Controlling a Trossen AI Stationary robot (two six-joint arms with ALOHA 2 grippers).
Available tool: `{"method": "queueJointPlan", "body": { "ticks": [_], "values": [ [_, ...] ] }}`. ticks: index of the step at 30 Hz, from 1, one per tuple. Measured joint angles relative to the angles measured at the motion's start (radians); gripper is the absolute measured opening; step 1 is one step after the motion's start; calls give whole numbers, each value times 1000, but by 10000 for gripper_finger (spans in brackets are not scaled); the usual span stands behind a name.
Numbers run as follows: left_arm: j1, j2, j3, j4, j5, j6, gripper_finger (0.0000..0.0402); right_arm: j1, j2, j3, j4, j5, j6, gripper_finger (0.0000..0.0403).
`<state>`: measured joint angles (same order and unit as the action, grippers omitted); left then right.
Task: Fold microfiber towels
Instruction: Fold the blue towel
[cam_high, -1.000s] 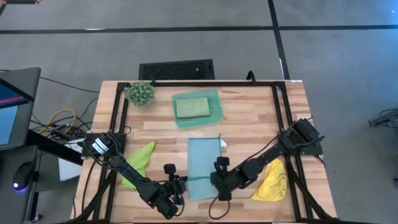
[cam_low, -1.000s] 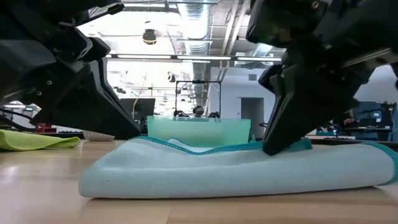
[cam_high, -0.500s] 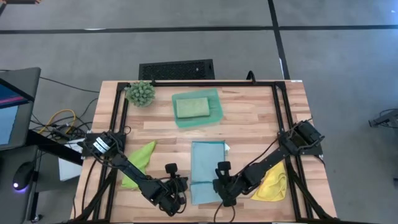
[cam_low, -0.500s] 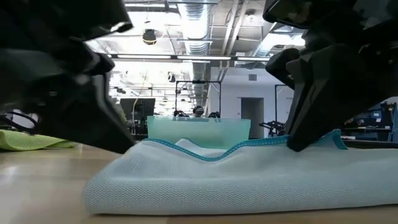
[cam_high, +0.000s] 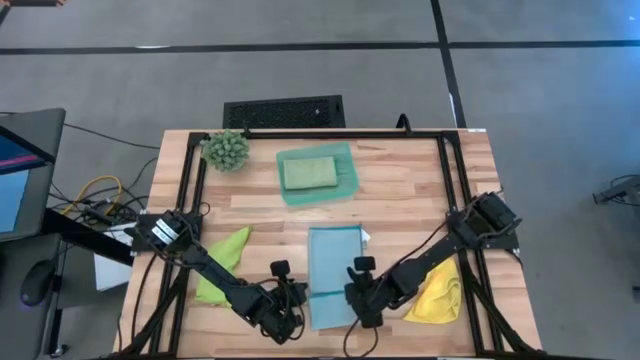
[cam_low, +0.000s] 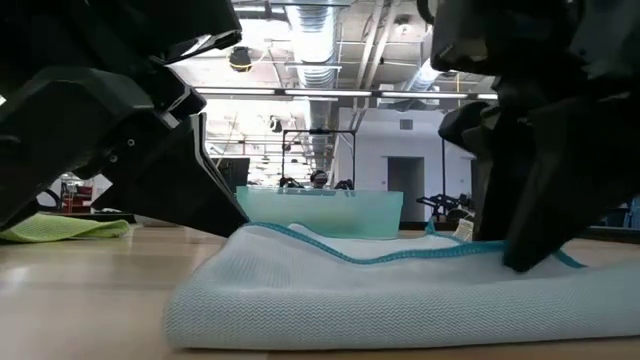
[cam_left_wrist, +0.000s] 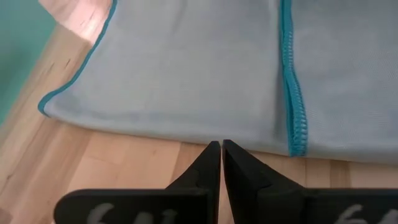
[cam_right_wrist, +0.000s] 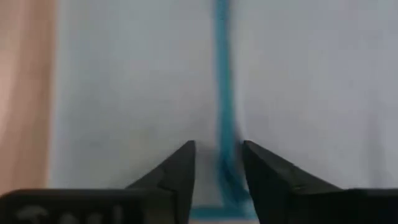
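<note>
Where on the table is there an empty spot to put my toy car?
Bare wood lies right of the teal tray, up to the black frame, and between the plant ball and the tray. It is crowded in front: both grippers flank the light blue towel, with the lime towel and yellow towel outside.

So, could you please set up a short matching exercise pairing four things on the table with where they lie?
Things:
1. light blue towel
2. yellow towel
3. lime green towel
4. pale sage green towel

Places:
A. inside the teal tray
B. under the right arm, near the table's right side
C. between the left gripper and right gripper
D. under the left arm, near the table's left side

Pairs: 1-C, 2-B, 3-D, 4-A
</note>
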<state>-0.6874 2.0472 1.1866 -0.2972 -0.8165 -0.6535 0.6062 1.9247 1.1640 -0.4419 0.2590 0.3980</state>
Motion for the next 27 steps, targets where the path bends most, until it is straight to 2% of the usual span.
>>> {"method": "queueJointPlan", "body": {
  "ticks": [4, 9, 15, 21, 27],
  "values": [
    [-17, -2, 41, -108, -66, -51, 11, 8, -30, 32, -24, 17, 16, 187],
    [-55, -13, 140, -273, -133, -112, 11, 26, -40, 39, 68, 87, -34, 187],
    [-76, -2, 153, -233, -131, -55, 11, -22, 36, 40, 296, 51, -140, 166],
    [-75, -1, 119, -220, -146, -109, 11, -76, 84, 39, 308, 57, -107, 136],
    [-71, 0, 17, -67, -166, -118, 11, -67, 95, 39, 390, 54, -158, 111]
  ]
}}
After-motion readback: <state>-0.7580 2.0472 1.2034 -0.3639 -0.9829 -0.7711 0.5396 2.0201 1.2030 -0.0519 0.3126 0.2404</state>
